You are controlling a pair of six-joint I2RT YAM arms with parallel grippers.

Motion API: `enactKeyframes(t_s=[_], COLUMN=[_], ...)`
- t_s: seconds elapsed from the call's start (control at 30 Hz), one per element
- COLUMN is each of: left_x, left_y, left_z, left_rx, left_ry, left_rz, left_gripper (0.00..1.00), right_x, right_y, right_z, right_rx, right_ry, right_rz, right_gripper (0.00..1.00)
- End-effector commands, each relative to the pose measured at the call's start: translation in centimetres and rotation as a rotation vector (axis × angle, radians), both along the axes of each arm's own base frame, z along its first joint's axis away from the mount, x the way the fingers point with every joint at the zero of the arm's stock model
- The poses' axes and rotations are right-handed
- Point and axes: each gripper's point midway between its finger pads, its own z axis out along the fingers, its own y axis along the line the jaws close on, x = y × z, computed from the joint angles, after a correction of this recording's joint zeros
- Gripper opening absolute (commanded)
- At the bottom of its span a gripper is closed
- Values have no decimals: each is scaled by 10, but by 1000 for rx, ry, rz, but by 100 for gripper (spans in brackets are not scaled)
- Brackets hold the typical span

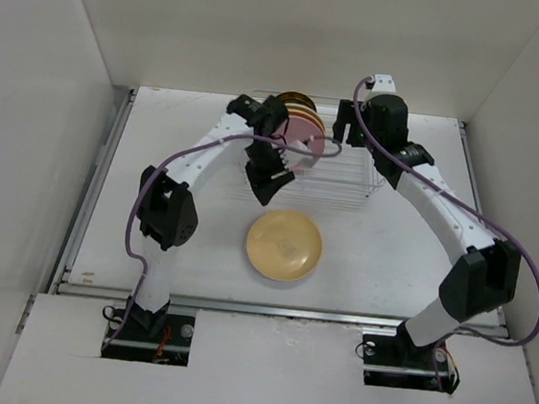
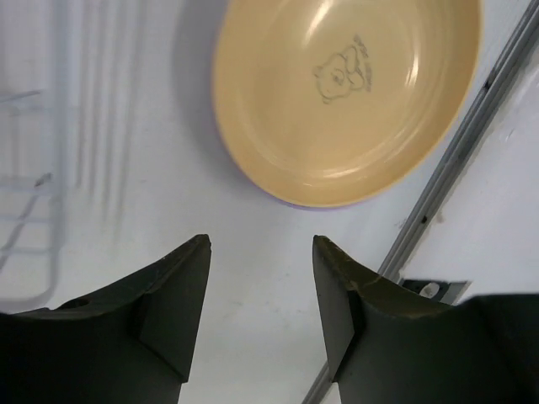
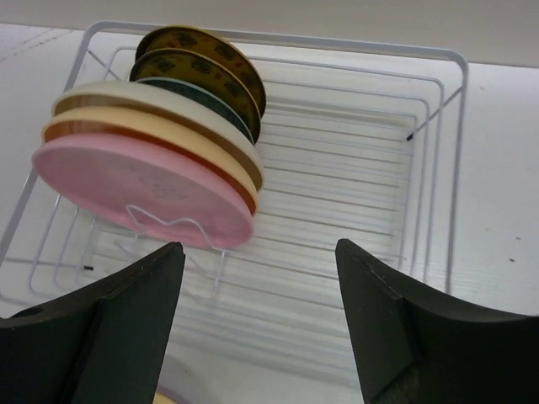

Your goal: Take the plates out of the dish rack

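A flat white table [image 1: 398,264] fills the middle of the top view, boxed in by plain white walls [image 1: 268,28] at the back and both sides; a metal rail [image 1: 277,309] runs along its lower edge. The dish rack [image 1: 348,186] sits at upper centre, its long axis lying left to right across the frame; in the right wrist view its bare wire floor [image 3: 337,168] takes up the right half. The plates still in it stand on edge in its left part, leaning, in a row running from the far side toward the near side; the pink plate [image 3: 143,189] is nearest, then an orange-rimmed one [image 3: 84,128], a cream one [image 3: 152,101], and the dark brown-and-yellow patterned plates [image 3: 202,50] at the back. A yellow plate [image 1: 284,246] lies flat and face up on the table just below the rack, a bear drawing [image 2: 341,71] at its centre and a thin lavender edge [image 2: 295,204] showing beneath it. The left gripper [image 2: 259,244] hangs above the table between the rack and this plate, fingers spread and holding nothing; the right gripper [image 3: 257,248] hovers over the rack, facing the pink plate, likewise spread wide and empty.
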Motion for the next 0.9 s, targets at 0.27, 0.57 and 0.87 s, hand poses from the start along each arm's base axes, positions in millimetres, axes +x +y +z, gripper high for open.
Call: enactKeyframes(t_s=[0.27,0.57,0.87], left_x=[89,166,173], left_y=[76,108,100], left_z=[74,13,-37], left_rx=[-190,8,40], left_ry=[-179,-242,-143], left_rz=[652,910,927], left_gripper=[48,48,10], right_x=[54,82,76], right_y=[68,75,55], right_z=[-43,-72,-48], right_rx=[2,-34,-131], right_ry=[42,83,11], right_rz=[311,300,270], right_gripper=[55,30,0])
